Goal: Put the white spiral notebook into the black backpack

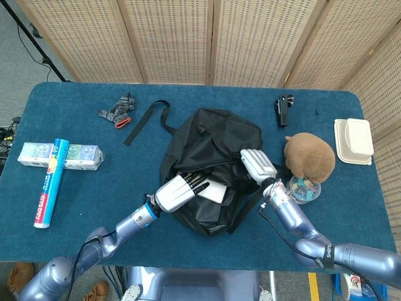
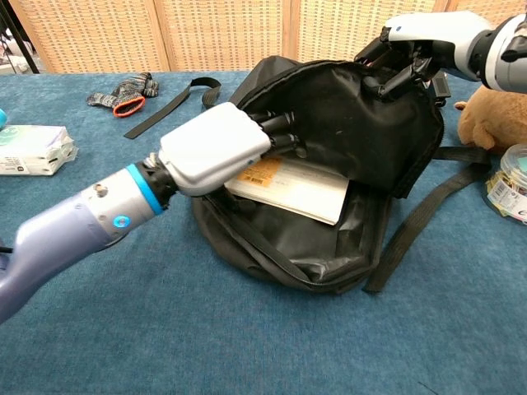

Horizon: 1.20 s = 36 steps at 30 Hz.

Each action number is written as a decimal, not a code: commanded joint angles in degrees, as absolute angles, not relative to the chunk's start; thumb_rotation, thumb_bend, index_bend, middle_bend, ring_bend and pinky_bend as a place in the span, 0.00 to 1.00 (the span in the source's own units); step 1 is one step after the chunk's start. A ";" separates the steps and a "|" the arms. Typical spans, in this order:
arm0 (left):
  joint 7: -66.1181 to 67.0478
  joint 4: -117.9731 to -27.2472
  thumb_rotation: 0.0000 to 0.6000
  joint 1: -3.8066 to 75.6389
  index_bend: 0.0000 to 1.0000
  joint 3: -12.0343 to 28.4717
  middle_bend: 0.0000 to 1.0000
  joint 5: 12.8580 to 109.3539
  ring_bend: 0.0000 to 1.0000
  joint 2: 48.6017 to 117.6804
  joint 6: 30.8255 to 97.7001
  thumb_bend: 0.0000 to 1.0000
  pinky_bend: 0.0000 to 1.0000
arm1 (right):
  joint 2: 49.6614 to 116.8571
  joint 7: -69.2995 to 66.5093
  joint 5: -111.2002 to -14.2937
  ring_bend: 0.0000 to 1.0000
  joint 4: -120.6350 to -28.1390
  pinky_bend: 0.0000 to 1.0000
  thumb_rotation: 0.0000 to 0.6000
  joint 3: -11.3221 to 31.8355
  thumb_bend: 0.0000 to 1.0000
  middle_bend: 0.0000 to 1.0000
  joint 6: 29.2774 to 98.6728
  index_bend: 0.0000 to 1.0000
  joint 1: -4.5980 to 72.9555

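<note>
Notebook: chest view shows it lying flat inside the open mouth of the backpack, near edge w/ a barcode label just under the left hand. Left hand's fingers are extended over that edge, apart, gripping nothing; whether the tips touch the cover I can't tell. Right hand has fingers curled on the upper rim of the bag, holding the flap up so the opening stays wide. A strap trails to the right, toward a brown plush toy and a jar.

Head view: notebook shows as a pale strip in the bag opening, partly covered by left hand. Right hand sits at the bag's right rim, beside the toy. Tabletop also carries a glove far left, well apart.

Judgement: item is mostly in, not fully seated. To finish well: push the near edge deeper w/ flat fingers, keep the rim lifted until the book clears the zipper line, then take the left hand out w/o dragging the cover back.
</note>
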State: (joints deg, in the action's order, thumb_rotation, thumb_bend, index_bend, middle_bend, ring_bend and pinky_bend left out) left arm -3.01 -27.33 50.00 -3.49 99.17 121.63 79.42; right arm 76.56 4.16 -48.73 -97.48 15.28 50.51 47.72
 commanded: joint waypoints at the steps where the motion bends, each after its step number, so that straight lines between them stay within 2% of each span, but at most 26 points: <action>1: -4.64 -28.42 1.00 49.00 0.28 -4.27 0.12 100.04 0.21 120.06 81.34 0.10 0.60 | 76.90 4.50 -48.23 0.52 -96.82 0.66 1.00 15.29 0.69 0.59 50.66 0.55 47.82; 7: -8.35 -33.01 1.00 47.05 0.28 -5.43 0.12 101.16 0.21 116.05 85.01 0.10 0.60 | 78.43 6.07 -47.06 0.50 -94.27 0.65 1.00 15.16 0.69 0.59 51.59 0.55 48.15; 13: -9.17 -39.08 1.00 44.93 0.29 -6.78 0.12 102.65 0.22 111.41 88.27 0.10 0.60 | 79.73 7.64 -46.01 0.48 -91.83 0.58 1.00 14.71 0.69 0.57 52.08 0.53 48.21; 20: -9.97 -46.95 1.00 42.55 0.29 -6.13 0.12 102.90 0.23 104.63 92.68 0.10 0.61 | 79.43 6.43 -47.26 0.43 -91.92 0.49 1.00 14.58 0.69 0.51 51.71 0.50 47.17; 23: -9.69 -49.79 1.00 41.69 0.29 -5.15 0.12 102.32 0.23 101.48 93.80 0.10 0.60 | 78.58 5.00 -48.21 0.39 -93.32 0.42 1.00 14.62 0.67 0.45 50.55 0.46 46.68; 25: -9.36 -51.13 1.00 41.07 0.29 -4.56 0.12 101.84 0.23 99.67 94.09 0.10 0.60 | 77.04 2.80 -49.11 0.31 -95.31 0.33 1.00 14.67 0.48 0.35 48.12 0.38 46.29; 27: -9.20 -51.61 1.00 40.64 0.30 -4.20 0.13 101.42 0.24 98.51 94.01 0.10 0.61 | 75.26 0.75 -49.63 0.15 -97.79 0.20 1.00 14.77 0.12 0.18 45.41 0.23 46.09; 28: -9.01 -51.56 1.00 40.30 0.30 -4.01 0.13 101.17 0.24 97.80 94.05 0.10 0.61 | 74.09 -0.15 -49.94 0.09 -99.31 0.16 1.00 14.76 0.06 0.13 43.90 0.19 46.02; 30: -8.96 -51.43 1.00 39.85 0.30 -3.83 0.13 100.99 0.25 97.06 94.09 0.10 0.61 | 72.31 -1.07 -50.34 0.01 -101.33 0.05 1.00 14.57 0.00 0.02 41.75 0.08 46.04; 33: -9.17 -50.47 1.00 38.80 0.30 -3.50 0.13 100.55 0.25 96.21 94.61 0.10 0.61 | 69.56 -2.65 -51.92 0.00 -104.43 0.00 1.00 14.26 0.00 0.00 38.99 0.01 45.72; 36: -10.38 -49.94 1.00 37.56 0.30 -3.06 0.13 99.70 0.25 95.70 95.08 0.10 0.60 | 67.99 -4.22 -54.12 0.00 -106.19 0.00 1.00 14.10 0.00 0.00 38.72 0.00 44.66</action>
